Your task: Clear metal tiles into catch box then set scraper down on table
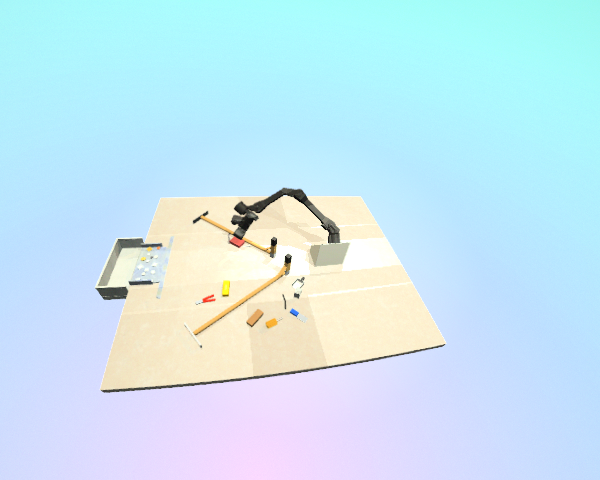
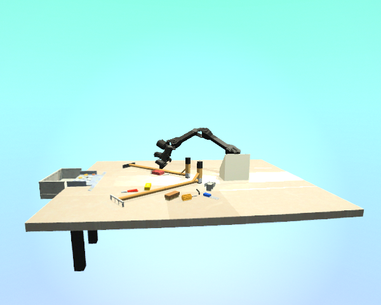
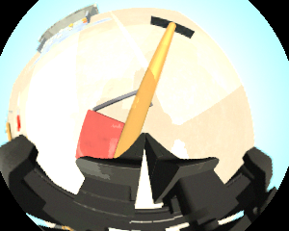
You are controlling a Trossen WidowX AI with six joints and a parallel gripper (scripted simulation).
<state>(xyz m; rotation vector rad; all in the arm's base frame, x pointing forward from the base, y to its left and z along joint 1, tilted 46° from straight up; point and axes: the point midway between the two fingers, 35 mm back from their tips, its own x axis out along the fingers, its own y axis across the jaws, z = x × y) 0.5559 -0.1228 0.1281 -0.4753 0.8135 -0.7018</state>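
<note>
The long scraper (image 1: 222, 227) (image 2: 141, 166) (image 3: 151, 84) has an orange shaft and a black blade (image 1: 200, 217) (image 3: 170, 26), and lies on the table with its dark grip (image 1: 273, 246) standing up. My gripper (image 1: 240, 233) (image 2: 160, 164) (image 3: 144, 180) is shut and hangs just over the middle of the shaft, beside a red block (image 1: 236, 241) (image 2: 157, 171) (image 3: 100, 137). I see nothing between the fingers. The steel bench plate (image 1: 163, 268) (image 2: 97, 178) lies at the left with several small tiles (image 1: 148, 263) on it. The grey catch box (image 1: 109, 263) (image 2: 51, 189) adjoins its far end.
A second long tool, a rake (image 1: 238, 305) (image 2: 151, 190) with a white toothed head, lies in front. Around it lie a yellow block (image 1: 226, 287), red pliers (image 1: 205, 299), a brown block (image 1: 254, 317), an orange tool (image 1: 271, 322) and a blue tool (image 1: 294, 312). The arm's pale base block (image 1: 330, 254) stands at the right.
</note>
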